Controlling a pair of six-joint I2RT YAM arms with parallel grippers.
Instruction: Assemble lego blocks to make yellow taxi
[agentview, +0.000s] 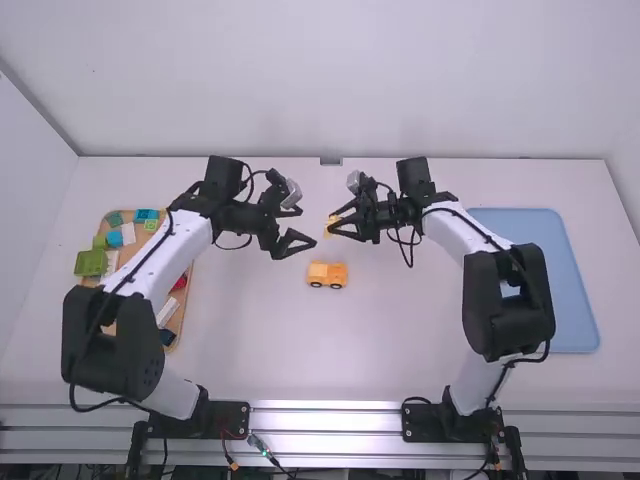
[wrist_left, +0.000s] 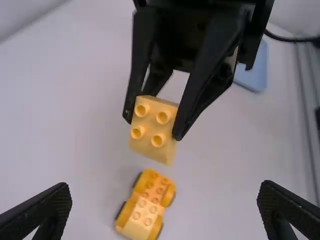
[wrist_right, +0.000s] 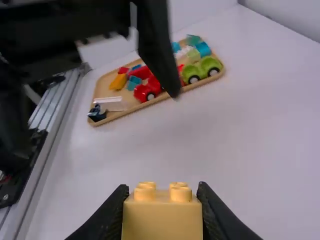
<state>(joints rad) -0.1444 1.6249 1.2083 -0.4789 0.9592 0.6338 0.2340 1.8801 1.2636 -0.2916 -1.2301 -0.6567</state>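
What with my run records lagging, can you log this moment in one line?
left pincer: open, empty; right pincer: holding yellow brick; wheeled yellow base: on table; brick: not yet on base

On the table (agentview: 260, 345), you have the block tray (agentview: 179, 322) at left, holding toy vehicles (wrist_right: 146, 91) and bricks (wrist_right: 134, 82), the toy car (agentview: 327, 275) centrally, the plastic tray (agentview: 565, 300) at right, and a toy brick (agentview: 330, 229) raised in the right gripper (agentview: 333, 222).
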